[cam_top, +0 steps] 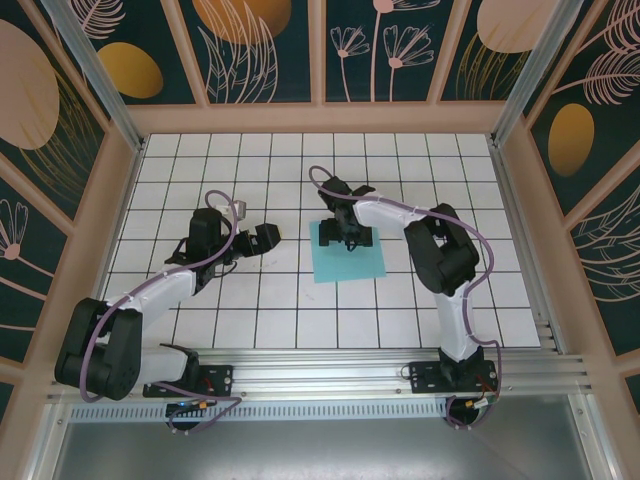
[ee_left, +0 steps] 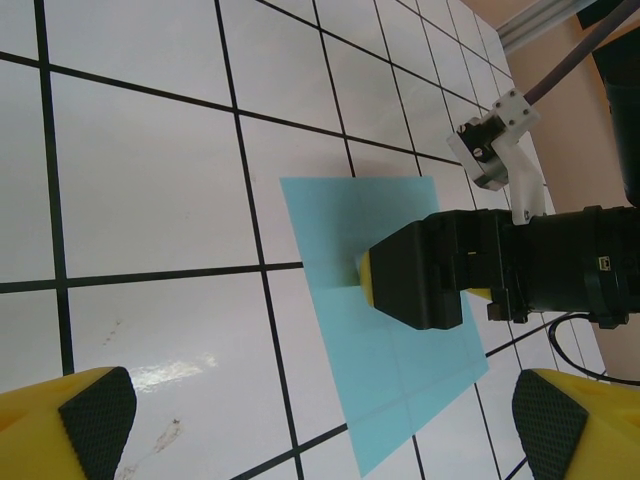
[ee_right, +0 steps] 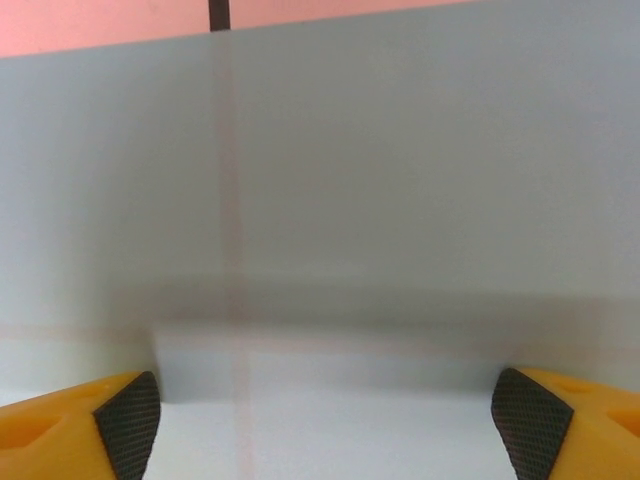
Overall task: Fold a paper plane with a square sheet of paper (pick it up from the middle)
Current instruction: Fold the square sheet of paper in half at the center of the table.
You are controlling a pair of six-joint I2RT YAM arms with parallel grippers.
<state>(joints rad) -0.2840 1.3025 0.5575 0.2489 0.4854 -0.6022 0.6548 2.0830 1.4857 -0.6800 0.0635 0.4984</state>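
My right end effector (cam_top: 349, 238) is down over the middle of the square sheet of paper (cam_top: 352, 266), which lies flat on the worktop (cam_top: 250, 300), fingers wide apart and gripping nothing, so I'd press lightly and close slowly to pinch up a ridge without sliding it, while my left end effector (cam_top: 268, 237) hangs open off to its left.

Bright, even light; right wrist view blurred.
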